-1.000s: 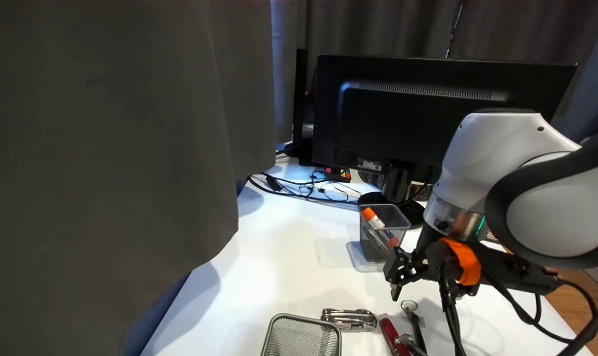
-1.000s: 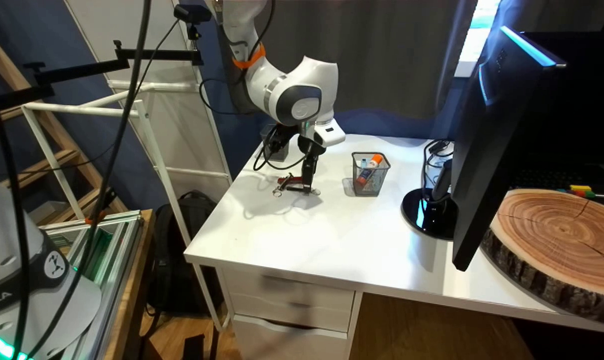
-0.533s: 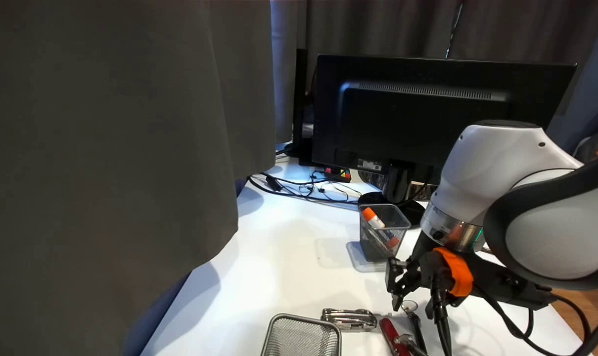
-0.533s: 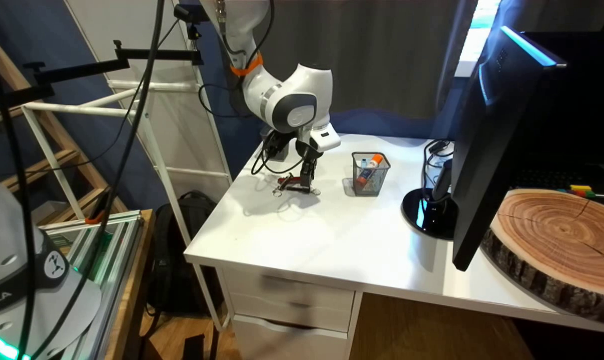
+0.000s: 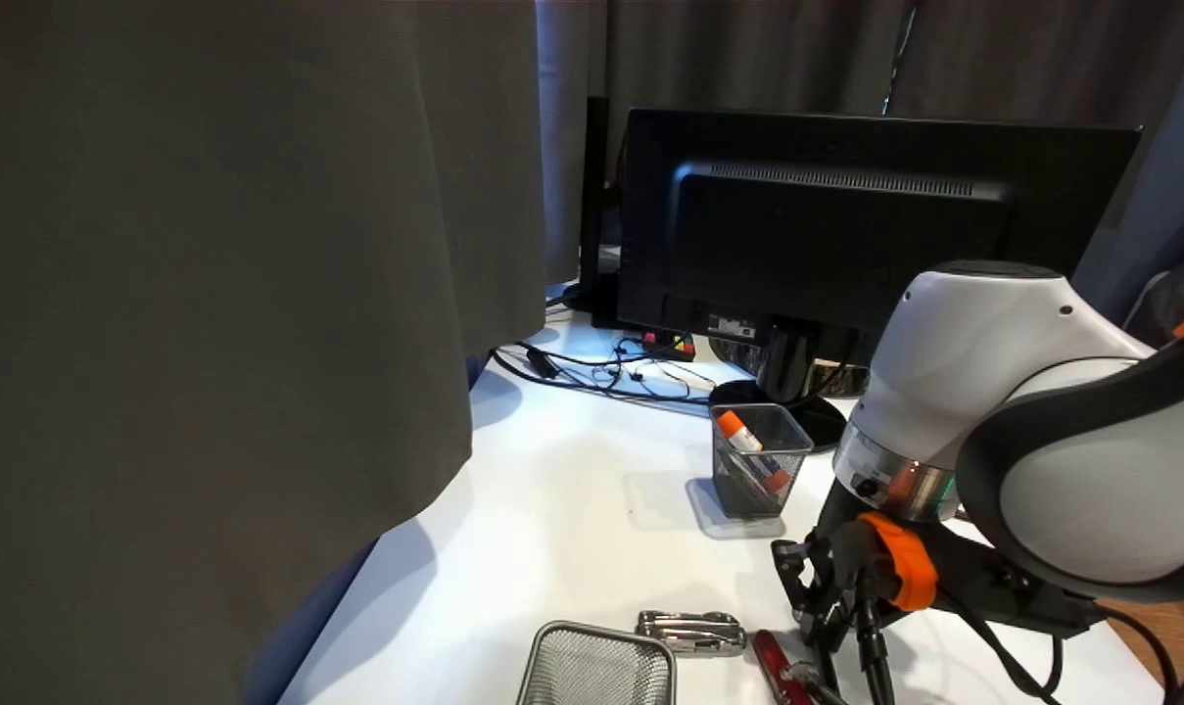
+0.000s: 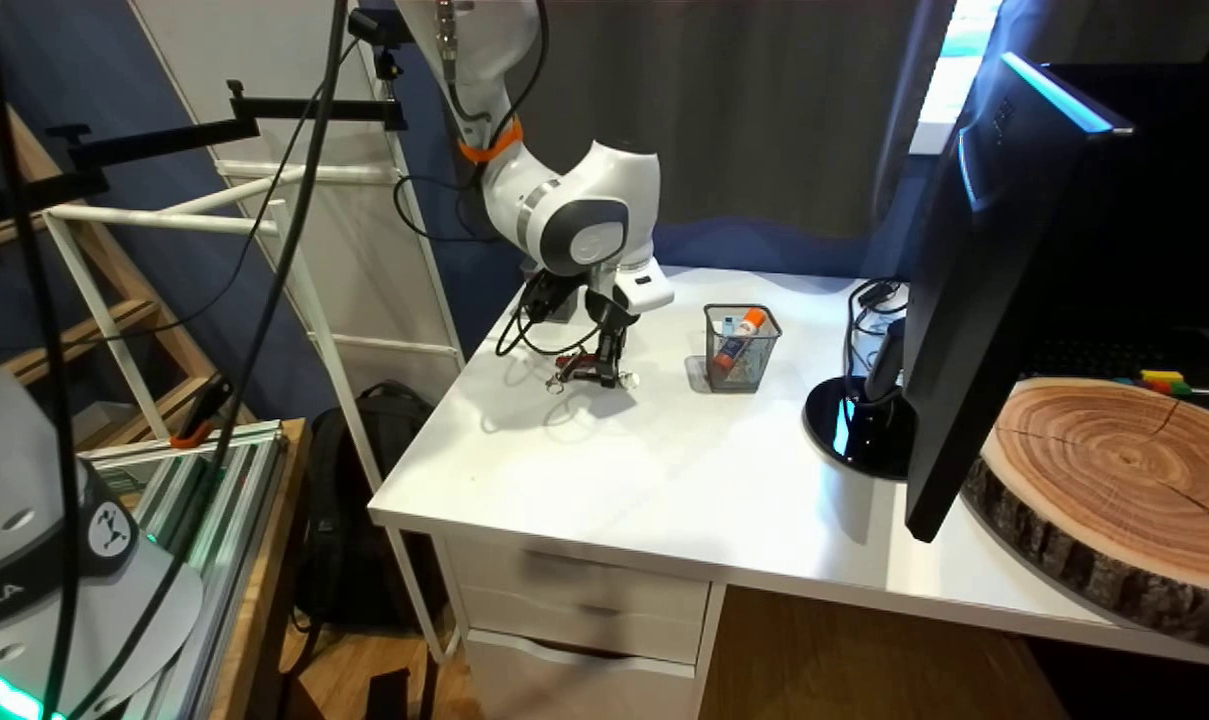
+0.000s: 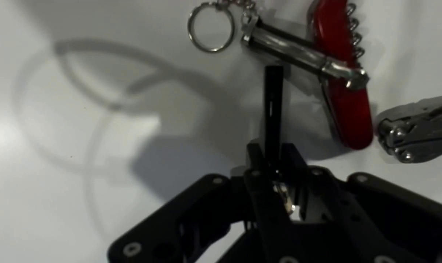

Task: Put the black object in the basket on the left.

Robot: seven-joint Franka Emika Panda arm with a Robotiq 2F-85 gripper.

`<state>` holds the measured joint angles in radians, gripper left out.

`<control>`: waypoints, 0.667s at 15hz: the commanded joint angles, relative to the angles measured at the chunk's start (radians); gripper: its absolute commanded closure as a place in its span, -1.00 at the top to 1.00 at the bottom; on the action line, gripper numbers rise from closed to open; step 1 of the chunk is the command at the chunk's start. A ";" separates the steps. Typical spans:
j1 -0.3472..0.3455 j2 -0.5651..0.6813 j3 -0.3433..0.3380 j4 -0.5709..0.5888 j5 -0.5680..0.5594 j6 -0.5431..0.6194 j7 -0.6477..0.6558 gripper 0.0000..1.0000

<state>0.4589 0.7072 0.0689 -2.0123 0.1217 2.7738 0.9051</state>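
Note:
The black object (image 7: 274, 106), a slim black handle, lies on the white table and runs between my fingertips in the wrist view. My gripper (image 7: 272, 150) is shut on it, one finger against each side. Behind the fingertips a shiny end of it partly shows; the part at the grip is hidden by the fingers. In an exterior view the gripper (image 5: 815, 632) is low over the table, with the black handle (image 5: 827, 671) beneath it. The light grey mesh basket (image 5: 601, 671) stands left of it at the bottom edge, cut off by the frame.
Close beside the grip are a red pocket knife (image 7: 347, 109), a silver keychain tool (image 7: 290, 47) across it, and a silver multitool (image 7: 422, 133). A dark mesh holder (image 5: 748, 501) with an orange-capped stick stands farther back, before a monitor (image 5: 895, 235).
The arm has come down to the table. The jaws, open a second ago, have closed around the black handle. The table items look unmoved.

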 commanded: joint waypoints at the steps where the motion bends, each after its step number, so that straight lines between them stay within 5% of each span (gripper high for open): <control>1: 0.022 0.004 -0.015 0.007 0.007 0.003 0.023 -0.91; 7: 0.077 -0.187 -0.118 -0.076 -0.083 0.100 0.008 -0.91; 10: 0.068 -0.238 -0.101 -0.042 -0.128 0.099 -0.051 -0.91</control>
<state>0.5142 0.5473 -0.0308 -2.0267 0.0387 2.8538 0.8841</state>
